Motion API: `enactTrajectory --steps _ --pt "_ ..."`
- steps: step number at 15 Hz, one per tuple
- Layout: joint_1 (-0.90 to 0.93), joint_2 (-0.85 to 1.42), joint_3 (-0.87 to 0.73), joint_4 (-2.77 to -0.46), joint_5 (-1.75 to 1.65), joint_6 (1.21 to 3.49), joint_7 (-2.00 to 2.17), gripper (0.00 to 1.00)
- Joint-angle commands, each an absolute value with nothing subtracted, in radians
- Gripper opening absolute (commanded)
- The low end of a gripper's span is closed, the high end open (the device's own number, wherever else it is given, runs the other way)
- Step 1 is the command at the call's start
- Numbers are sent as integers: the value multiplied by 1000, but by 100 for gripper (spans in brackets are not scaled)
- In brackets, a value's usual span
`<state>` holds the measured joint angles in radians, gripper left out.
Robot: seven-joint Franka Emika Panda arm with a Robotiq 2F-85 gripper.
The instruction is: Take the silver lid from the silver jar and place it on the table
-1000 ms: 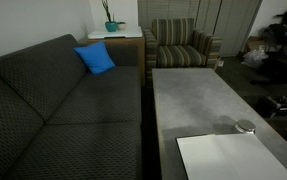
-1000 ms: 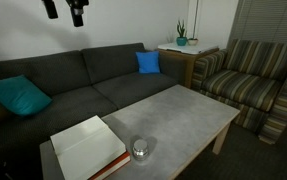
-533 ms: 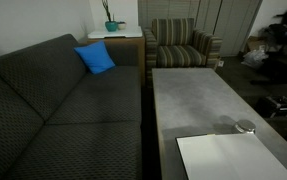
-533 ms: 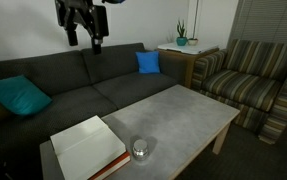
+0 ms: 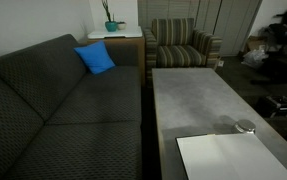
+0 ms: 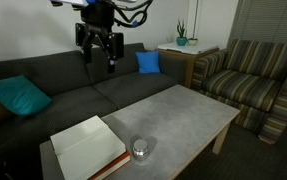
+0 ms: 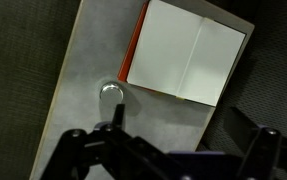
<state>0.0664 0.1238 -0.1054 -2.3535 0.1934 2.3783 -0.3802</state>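
Observation:
The silver jar [image 6: 141,154] stands on the grey stone-topped table [image 6: 178,110] next to the white book, with the silver lid [image 6: 140,146] on top of it. The jar also shows in an exterior view [image 5: 245,128], near the table's edge. In the wrist view I look straight down on the lid [image 7: 112,93], left of the book. My gripper [image 6: 98,56] hangs high above the table, far from the jar, open and empty. In the wrist view its dark fingers [image 7: 71,145] spread across the bottom edge.
A large open white book [image 6: 86,147] with an orange edge lies on the table by the jar, and shows in the wrist view [image 7: 188,52]. A dark sofa [image 6: 73,85] with blue cushions runs along the table. A striped armchair [image 6: 248,80] and a wooden side table [image 6: 183,52] stand beyond.
My arm has come down and to the right from the top of the exterior view, over the table. The jar, lid and book have not moved.

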Motion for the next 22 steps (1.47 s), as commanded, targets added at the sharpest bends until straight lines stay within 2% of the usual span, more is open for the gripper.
enactTrajectory --steps 1,11,15,16,20,22 --pt "23 123 -61 -2352 185 2378 -374 100" --pt "-87 389 -53 -2231 187 2528 -377 100" --pt "-188 535 14 -2110 232 2498 -472 100" --pt "-152 463 -10 -2186 177 2521 -394 100" --pt "-194 539 21 -2120 190 2519 -427 100" --pt "-125 548 -37 -2106 115 2524 -292 100"
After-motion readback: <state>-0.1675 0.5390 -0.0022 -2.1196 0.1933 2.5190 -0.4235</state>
